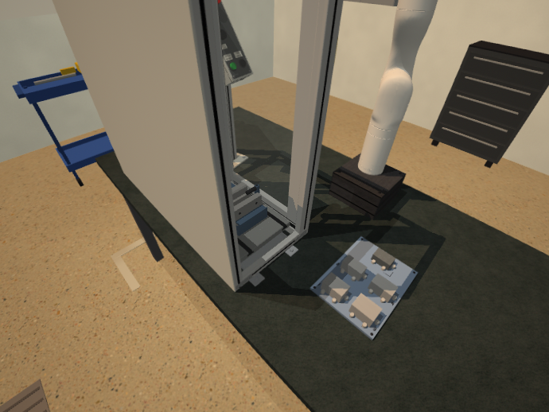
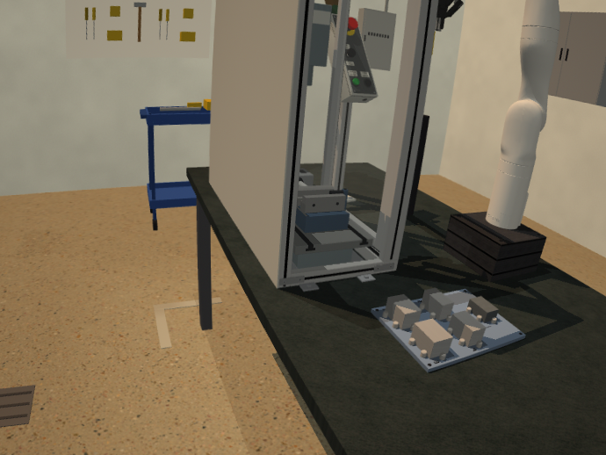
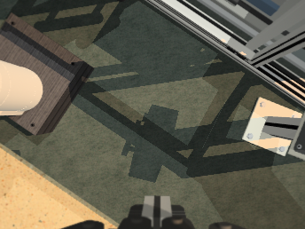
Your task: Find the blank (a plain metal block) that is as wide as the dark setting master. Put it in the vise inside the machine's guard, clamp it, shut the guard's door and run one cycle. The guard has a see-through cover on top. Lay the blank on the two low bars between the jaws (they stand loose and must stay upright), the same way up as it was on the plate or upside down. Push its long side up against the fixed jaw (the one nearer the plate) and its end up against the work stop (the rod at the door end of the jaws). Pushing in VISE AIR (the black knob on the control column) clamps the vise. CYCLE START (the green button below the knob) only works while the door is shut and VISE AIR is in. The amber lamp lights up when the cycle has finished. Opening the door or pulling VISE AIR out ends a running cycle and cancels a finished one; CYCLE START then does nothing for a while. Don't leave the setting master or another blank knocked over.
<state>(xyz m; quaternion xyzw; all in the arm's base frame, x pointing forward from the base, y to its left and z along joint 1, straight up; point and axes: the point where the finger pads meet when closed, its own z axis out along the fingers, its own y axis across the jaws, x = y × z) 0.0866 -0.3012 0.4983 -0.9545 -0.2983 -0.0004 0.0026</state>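
Observation:
My gripper [image 3: 157, 213] [image 2: 438, 28] is shut and empty, high above the table beside the guard; it is outside the top view. The dark setting master [image 1: 383, 258] [image 2: 483, 309] stands on the plate [image 1: 318, 282] [image 2: 514, 335] with several lighter blanks, including a wide one [image 1: 366, 309] [image 2: 431, 337]. In the guard [image 1: 155, 110] [image 2: 249, 122], the vise's near jaw [image 1: 249, 206] [image 2: 323, 202] shows; what lies between the jaws is hidden. The green button [image 1: 233, 66] [image 2: 356, 82] is on the control column. No lit amber lamp shows. The door's state and the knob's position are unclear.
The arm's base block [image 1: 367, 188] [image 2: 494, 244] [image 3: 58, 106] stands right of the guard. In the wrist view, guard rails cross the top right, and the column's foot plate [image 3: 254, 130] is at right. A blue cart [image 1: 83, 148] [image 2: 173, 191] stands behind the table.

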